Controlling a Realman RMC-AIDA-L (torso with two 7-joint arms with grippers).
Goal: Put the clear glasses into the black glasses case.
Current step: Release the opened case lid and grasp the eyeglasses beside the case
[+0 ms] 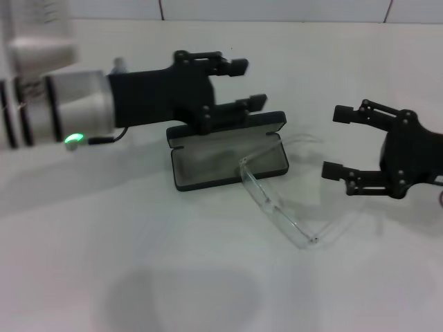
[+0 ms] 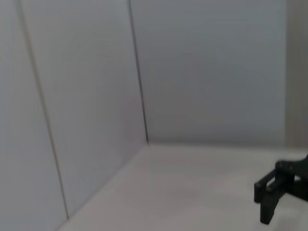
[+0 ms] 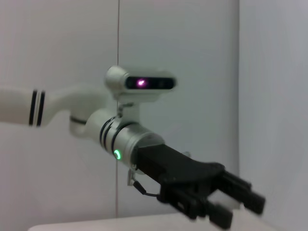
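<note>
- My left gripper [image 1: 242, 84], a black two-fingered pincer on a silver wrist, hovers with its fingers spread apart and nothing between them, well above the raised lid of the case. I judge it is waiting there to steady the lid or keep it open while the glasses go in.
- My right gripper [image 1: 340, 142], also black, hangs released and bare beside the far arm of the glasses, near but apart from them; I judge it is lined up to take hold of the frame.
- The black glasses case [image 1: 228, 151], an oblong matte hard shell with rounded corners and grey lining, lies open, its tray facing up.
- The clear glasses [image 1: 275, 207], colourless transparent plastic wraparounds with thin arms, are not yet inside: one end of the lens rests on the near rim of the case, and the rest slants out onto the table towards me.
- The white table [image 1: 138, 277] is plain and matte.
- Behind it stands a pale panelled wall [image 2: 202, 67] with thin vertical seams, meeting the table at a corner in the left wrist view.
</note>
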